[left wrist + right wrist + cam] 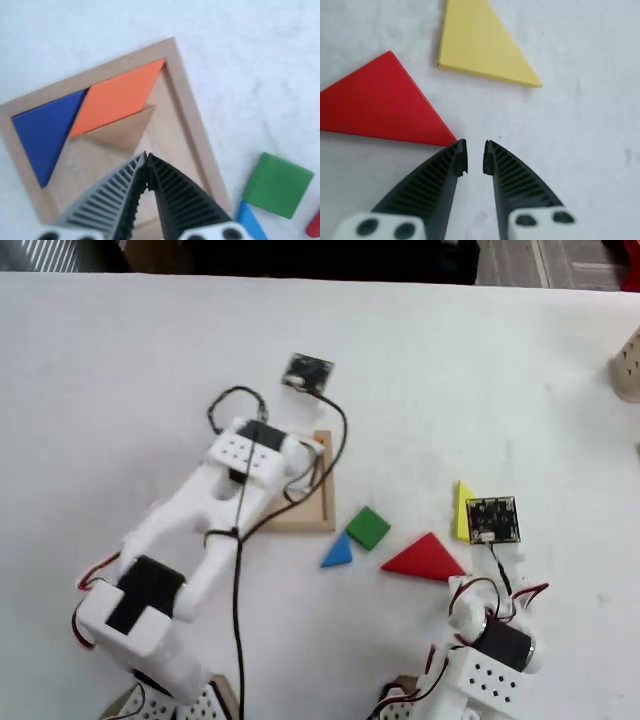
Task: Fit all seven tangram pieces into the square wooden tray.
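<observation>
The square wooden tray [192, 115] holds a blue triangle [44, 131], an orange parallelogram [117, 96] and a wood-coloured triangle [122, 131]. My left gripper [146, 161] hangs shut and empty over the tray's bare floor. In the high view the left arm [245, 465] covers most of the tray [322, 512]. Loose on the table lie a green square [368, 527], a small blue triangle [337, 552], a red triangle [424, 559] and a yellow triangle [462, 510]. My right gripper [474, 150] is slightly open with nothing in it, its tips at a corner of the red triangle [385, 105], the yellow triangle [480, 45] just beyond.
The green square [277, 185] and the small blue triangle [250, 222] lie just outside the tray's rim. A pale perforated wooden object [628, 365] stands at the table's far right edge. Cables loop over the left arm. White table stretches behind the tray.
</observation>
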Controlling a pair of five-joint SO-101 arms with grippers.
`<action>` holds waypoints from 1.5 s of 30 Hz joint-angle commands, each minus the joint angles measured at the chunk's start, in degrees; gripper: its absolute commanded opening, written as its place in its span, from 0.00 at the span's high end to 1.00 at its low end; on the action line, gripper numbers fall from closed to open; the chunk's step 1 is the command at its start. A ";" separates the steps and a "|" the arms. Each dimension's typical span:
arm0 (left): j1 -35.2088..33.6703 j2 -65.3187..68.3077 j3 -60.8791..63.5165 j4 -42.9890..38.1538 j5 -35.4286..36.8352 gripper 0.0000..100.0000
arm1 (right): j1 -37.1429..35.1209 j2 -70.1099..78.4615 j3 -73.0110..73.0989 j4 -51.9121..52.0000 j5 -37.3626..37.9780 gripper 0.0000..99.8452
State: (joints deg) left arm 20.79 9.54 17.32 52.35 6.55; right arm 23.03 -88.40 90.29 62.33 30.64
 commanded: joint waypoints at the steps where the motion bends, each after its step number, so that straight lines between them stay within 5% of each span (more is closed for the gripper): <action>1: 4.26 0.22 -3.34 -8.00 1.49 0.98 | -0.57 -0.57 -0.26 -0.04 0.70 0.94; 18: -6.20 8.40 -5.89 -5.80 5.10 0.98 | -0.57 -0.57 -0.18 -0.13 1.05 0.94; 28: -5.41 6.90 -6.15 -5.27 5.19 0.98 | -0.57 -0.75 -0.09 -0.13 1.05 0.94; 34: 4.62 4.09 -2.73 -4.92 5.10 0.98 | -0.57 -0.84 -0.09 -0.13 1.05 0.94; 45: -0.48 10.77 -5.01 -7.82 5.10 0.98 | -0.57 -0.84 -0.09 -0.13 1.05 0.94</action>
State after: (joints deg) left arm 22.20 20.53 15.30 44.09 11.03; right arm 23.03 -88.40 90.55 62.33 30.81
